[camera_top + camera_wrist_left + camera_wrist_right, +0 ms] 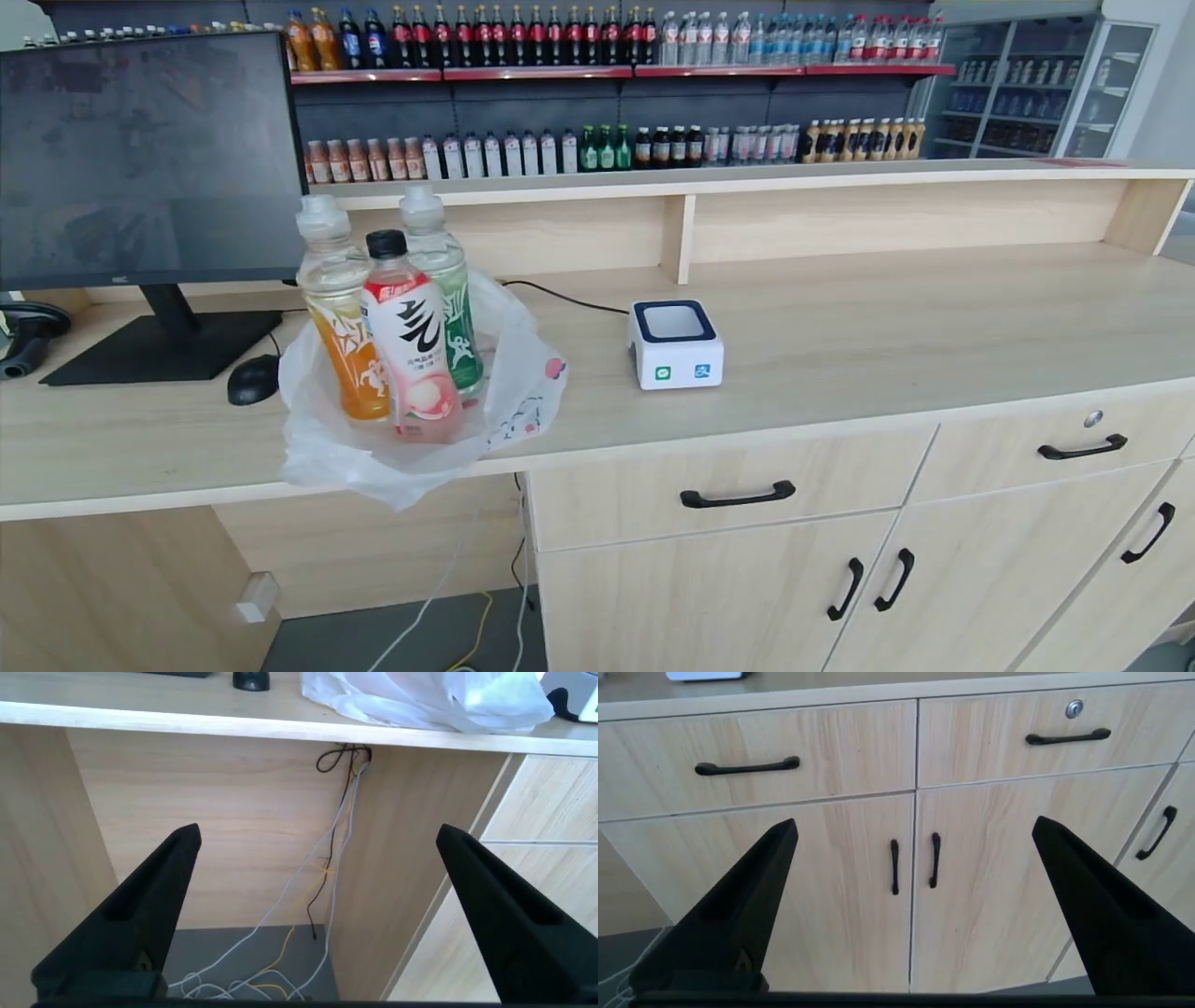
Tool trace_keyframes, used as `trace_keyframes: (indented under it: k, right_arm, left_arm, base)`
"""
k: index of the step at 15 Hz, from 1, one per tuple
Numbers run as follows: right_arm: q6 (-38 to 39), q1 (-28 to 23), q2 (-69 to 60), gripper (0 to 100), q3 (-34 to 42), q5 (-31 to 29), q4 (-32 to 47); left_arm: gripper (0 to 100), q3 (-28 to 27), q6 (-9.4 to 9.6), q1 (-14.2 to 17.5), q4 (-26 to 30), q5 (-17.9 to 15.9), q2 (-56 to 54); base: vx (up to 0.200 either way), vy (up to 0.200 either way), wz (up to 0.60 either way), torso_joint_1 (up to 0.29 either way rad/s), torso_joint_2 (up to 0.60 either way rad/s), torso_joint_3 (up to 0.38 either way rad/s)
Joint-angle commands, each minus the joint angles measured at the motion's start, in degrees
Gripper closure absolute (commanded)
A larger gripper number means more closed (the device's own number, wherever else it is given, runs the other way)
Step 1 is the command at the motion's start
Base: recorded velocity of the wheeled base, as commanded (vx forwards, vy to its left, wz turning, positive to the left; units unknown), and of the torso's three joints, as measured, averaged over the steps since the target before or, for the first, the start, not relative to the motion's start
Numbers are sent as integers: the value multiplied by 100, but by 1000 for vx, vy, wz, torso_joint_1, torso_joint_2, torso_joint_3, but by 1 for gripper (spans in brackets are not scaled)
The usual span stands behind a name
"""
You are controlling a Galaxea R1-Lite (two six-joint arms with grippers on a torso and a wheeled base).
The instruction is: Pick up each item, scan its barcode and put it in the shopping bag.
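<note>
3 plastic bottles [411, 345] stand in thin crumpled shopping bag [523, 383], left of boxy scanner [674, 343]. Left end effector [318, 835] & right end effector [915, 826] are released.

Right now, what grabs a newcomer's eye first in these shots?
An orange bottle, a pink bottle and a green bottle stand upright close together in an open white bag at the counter's front edge, just right of the monitor. A small white scanner sits by itself further right.
</note>
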Motion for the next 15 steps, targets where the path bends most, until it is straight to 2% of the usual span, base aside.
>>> trace_keyframes:
  k: [1, 3, 5, 10, 14, 15]
  right_arm:
    - [-6, 1, 9, 0, 1, 8, -2]
    - [-14, 1, 9, 0, 1, -1, -2]
    - [30, 1, 9, 0, 1, -1, -2]
    - [47, 1, 9, 0, 10, -1, -2]
    - [47, 1, 0, 0, 1, -1, -2]
    - [38, 1, 0, 0, 10, -1, -2]
  left_arm:
    - [0, 1, -6, 0, 4, 2, -1]
    - [0, 1, -6, 0, 4, 2, -1]
    - [0, 1, -6, 0, 4, 2, -1]
    - [0, 1, 3, 0, 4, 2, -1]
    - [0, 1, 3, 0, 4, 2, -1]
    - [0, 1, 3, 0, 4, 2, -1]
  base:
    - [0, -200, 0, 2, -2, 2]
    - [0, -200, 0, 2, 7, 5]
    - [0, -200, 600, 5, 2, 0]
    - [0, -200, 0, -1, 7, 2]
    - [0, 0, 0, 0, 0, 0]
    - [-200, 0, 0, 2, 12, 2]
